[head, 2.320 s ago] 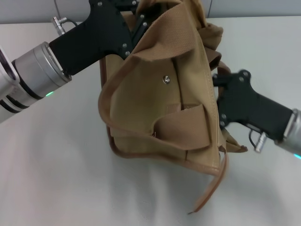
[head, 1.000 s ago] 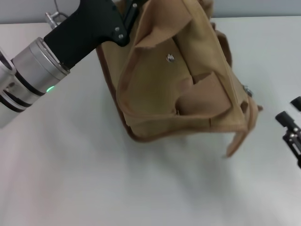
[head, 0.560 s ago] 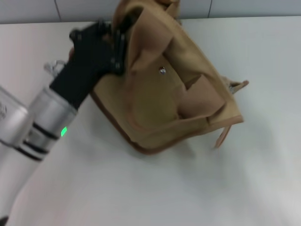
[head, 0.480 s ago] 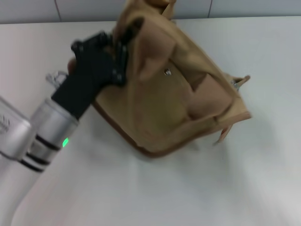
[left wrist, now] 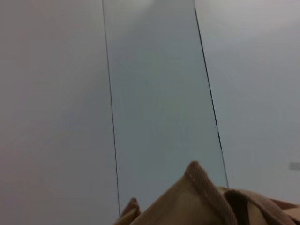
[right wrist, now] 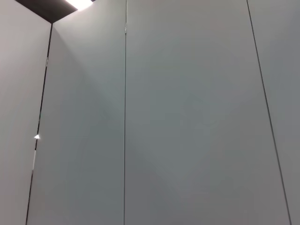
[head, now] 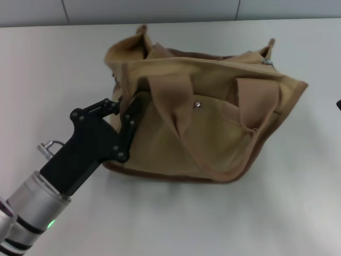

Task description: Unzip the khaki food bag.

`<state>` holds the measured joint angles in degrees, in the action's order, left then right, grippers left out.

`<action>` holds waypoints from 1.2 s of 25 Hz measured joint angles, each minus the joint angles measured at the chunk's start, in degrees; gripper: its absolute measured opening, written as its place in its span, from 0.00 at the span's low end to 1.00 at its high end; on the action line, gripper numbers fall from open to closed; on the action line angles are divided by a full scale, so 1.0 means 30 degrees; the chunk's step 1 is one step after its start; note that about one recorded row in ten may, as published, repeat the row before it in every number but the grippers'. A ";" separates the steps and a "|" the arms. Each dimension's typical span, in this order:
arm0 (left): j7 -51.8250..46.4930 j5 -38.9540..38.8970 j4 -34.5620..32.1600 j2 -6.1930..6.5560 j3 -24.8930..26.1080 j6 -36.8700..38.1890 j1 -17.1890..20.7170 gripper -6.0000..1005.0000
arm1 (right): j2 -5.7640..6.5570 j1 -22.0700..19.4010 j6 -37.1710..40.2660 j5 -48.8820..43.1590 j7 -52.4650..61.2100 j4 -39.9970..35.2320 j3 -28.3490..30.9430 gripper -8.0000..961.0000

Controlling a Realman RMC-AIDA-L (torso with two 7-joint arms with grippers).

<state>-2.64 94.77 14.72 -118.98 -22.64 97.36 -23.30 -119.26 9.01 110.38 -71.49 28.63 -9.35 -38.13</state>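
Note:
The khaki food bag [head: 213, 133] stands upright in the middle of the white table [head: 298, 213], front pocket and silver snap [head: 197, 105] facing me. A brown handle hangs down over the front in a loop. A silver zipper pull [head: 265, 62] sits at the right end of the top. My left gripper [head: 130, 113] is against the bag's left end and appears shut on the fabric there. The left wrist view shows only a corner of the bag's fabric [left wrist: 197, 199]. Only a dark sliver of my right gripper [head: 339, 104] shows at the right edge.
A grey panelled wall [head: 160, 9] runs along the table's far edge, and both wrist views look at wall panels [right wrist: 187, 117]. Bare table lies in front of the bag and to its right.
The bag was held up, tilted and swinging on my left gripper; now it stands upright on the table. My left arm has come down and nearer. The right gripper has pulled away to the right edge.

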 joint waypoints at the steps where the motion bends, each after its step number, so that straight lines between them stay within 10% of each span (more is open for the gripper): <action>1: 0.0000 0.0000 0.0000 0.0000 0.0000 0.0000 0.0000 0.08 | 0.0000 0.0000 0.0000 0.0000 0.0000 0.0000 0.0000 0.80; 18: -0.5309 0.2393 -0.5268 0.0152 0.1111 0.1379 0.2011 0.51 | 0.0059 0.0659 -0.0088 -0.0018 0.0537 -0.0079 0.0161 0.83; 21: -0.6287 0.2396 -0.6238 0.0200 0.1412 0.1907 0.2322 0.74 | 0.0057 0.0723 -0.0079 0.0028 0.0922 -0.0112 0.0214 0.83; 30: -0.8722 0.2564 -0.9377 0.0287 0.1399 0.5103 0.3142 0.80 | 0.0059 0.0553 0.0074 -0.1036 0.4193 -0.2608 -0.0016 0.85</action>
<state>-28.81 102.46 -13.41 -118.12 -18.44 112.67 -13.87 -119.09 10.66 110.60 -74.60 41.21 -17.17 -38.18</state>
